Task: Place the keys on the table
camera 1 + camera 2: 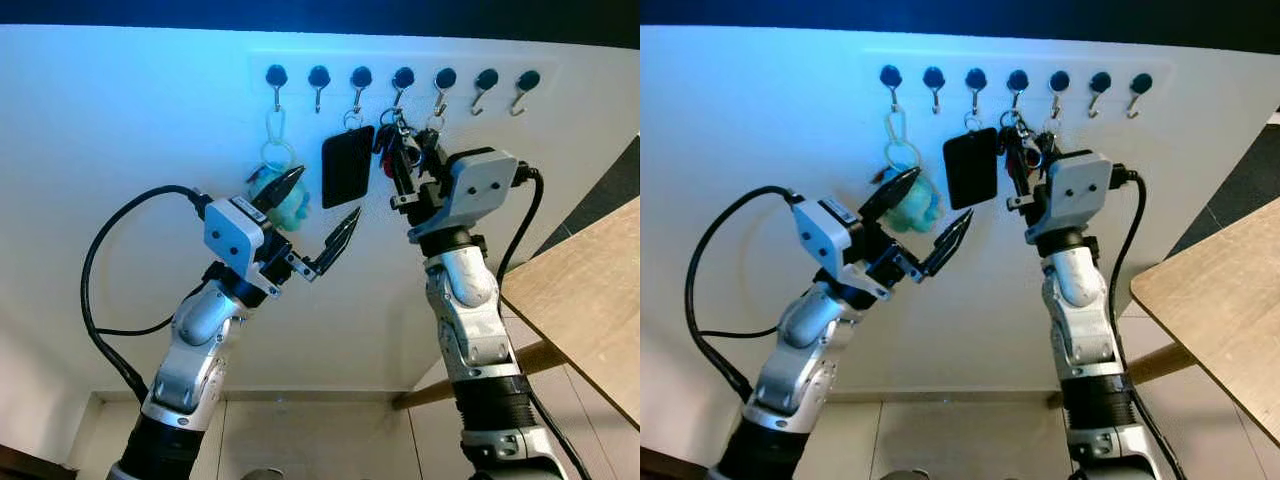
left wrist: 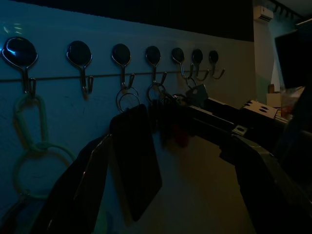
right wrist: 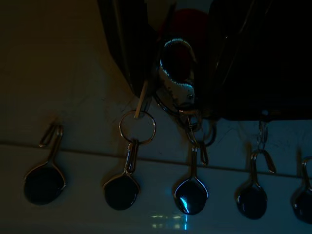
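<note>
A bunch of keys (image 1: 401,139) with a red fob hangs from the fourth hook (image 1: 403,78) of a wall row. My right gripper (image 1: 413,160) is raised to the bunch with its fingers on both sides of it. In the right wrist view the keys (image 3: 176,66) sit between the two dark fingers (image 3: 127,44), still hanging on their hook (image 3: 191,191). My left gripper (image 1: 318,212) is open in front of the wall, below a black card (image 1: 347,165) and beside a teal plush keychain (image 1: 290,208), holding nothing. The wooden table (image 1: 590,290) stands at the right.
Several black hooks (image 1: 486,80) line the white wall, and the two rightmost hold nothing. The black card (image 2: 136,161) and a teal ring (image 2: 29,146) hang close to my left fingers (image 2: 83,195). Pale floor (image 1: 320,440) lies below, with the table's edge close to my right arm.
</note>
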Controlling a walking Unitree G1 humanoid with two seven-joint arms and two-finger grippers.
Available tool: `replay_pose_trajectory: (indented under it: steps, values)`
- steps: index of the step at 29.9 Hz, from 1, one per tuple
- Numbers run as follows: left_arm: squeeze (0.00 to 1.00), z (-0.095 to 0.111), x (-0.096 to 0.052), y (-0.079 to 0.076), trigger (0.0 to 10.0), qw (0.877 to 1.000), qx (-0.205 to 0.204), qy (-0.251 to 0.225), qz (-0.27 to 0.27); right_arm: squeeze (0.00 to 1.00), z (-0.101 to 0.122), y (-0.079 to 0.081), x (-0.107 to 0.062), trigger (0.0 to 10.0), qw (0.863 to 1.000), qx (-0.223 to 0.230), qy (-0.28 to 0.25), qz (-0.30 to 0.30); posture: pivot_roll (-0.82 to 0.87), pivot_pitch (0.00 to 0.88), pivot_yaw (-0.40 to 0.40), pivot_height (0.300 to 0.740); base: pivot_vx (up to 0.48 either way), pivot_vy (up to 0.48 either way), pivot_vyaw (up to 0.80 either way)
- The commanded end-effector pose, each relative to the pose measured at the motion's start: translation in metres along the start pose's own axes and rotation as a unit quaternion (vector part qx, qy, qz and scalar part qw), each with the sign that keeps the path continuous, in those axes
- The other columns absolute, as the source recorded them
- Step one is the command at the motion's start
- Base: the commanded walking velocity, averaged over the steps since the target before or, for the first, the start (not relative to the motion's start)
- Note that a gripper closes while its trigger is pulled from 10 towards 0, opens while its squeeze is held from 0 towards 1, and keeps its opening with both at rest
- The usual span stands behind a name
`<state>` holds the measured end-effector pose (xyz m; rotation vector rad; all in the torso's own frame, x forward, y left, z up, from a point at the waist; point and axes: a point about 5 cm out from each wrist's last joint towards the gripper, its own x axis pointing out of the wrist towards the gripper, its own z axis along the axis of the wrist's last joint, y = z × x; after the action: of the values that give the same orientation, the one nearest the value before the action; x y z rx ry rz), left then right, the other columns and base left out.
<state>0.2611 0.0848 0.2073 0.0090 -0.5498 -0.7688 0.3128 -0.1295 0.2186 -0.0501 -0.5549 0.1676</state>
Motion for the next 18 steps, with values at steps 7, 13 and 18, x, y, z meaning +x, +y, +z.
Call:
replay_pose_trajectory:
  steps: [7, 13, 18]
  values:
    - [0.0, 0.003, -0.001, -0.002, 10.0, 1.0, 0.014, 0.002, -0.01, 0.0, -0.002, -0.012, -0.009, 10.0, 0.999, -0.007, 0.0, -0.034, 0.05, 0.069, -0.037, 0.74, 0.0, 0.0, 0.0]
    - [0.0, 0.003, 0.0, -0.002, 10.0, 1.0, 0.014, 0.001, -0.008, 1.0, 0.003, -0.009, -0.008, 10.0, 0.999, -0.006, -0.017, -0.027, 0.05, 0.073, -0.038, 0.74, 0.0, 0.0, 0.0]
    - [0.0, 0.003, 0.0, -0.002, 10.0, 1.0, 0.014, 0.001, -0.007, 0.0, 0.005, -0.01, -0.008, 10.0, 0.999, -0.013, -0.023, -0.034, 0.05, 0.076, -0.04, 0.74, 0.0, 0.0, 0.0]
